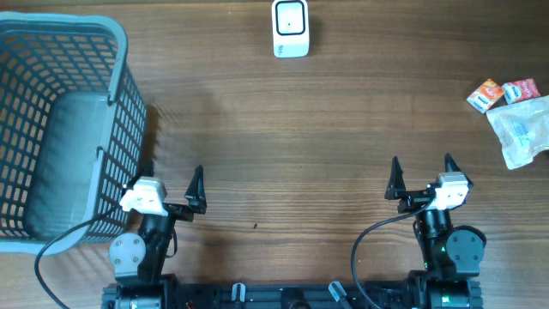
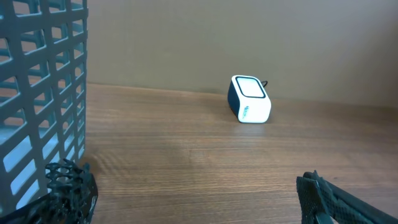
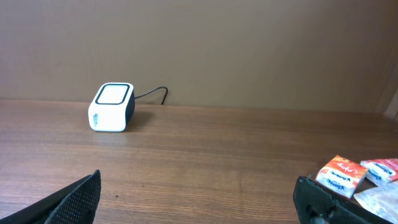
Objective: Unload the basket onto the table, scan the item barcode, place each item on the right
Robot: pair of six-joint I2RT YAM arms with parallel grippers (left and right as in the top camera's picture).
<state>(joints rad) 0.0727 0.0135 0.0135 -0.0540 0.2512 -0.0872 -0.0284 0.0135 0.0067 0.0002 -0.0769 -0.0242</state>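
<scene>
Barcode scanner (image 1: 291, 27) at top centre, orange packet (image 1: 486, 94) at right edge.
Left gripper (image 1: 174, 183) and right gripper (image 1: 422, 173) both spread wide.

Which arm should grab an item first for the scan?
Right, likely. The packets and bag lie on the side of the right gripper, open and empty. The left gripper sits by the basket, far from them.
</scene>
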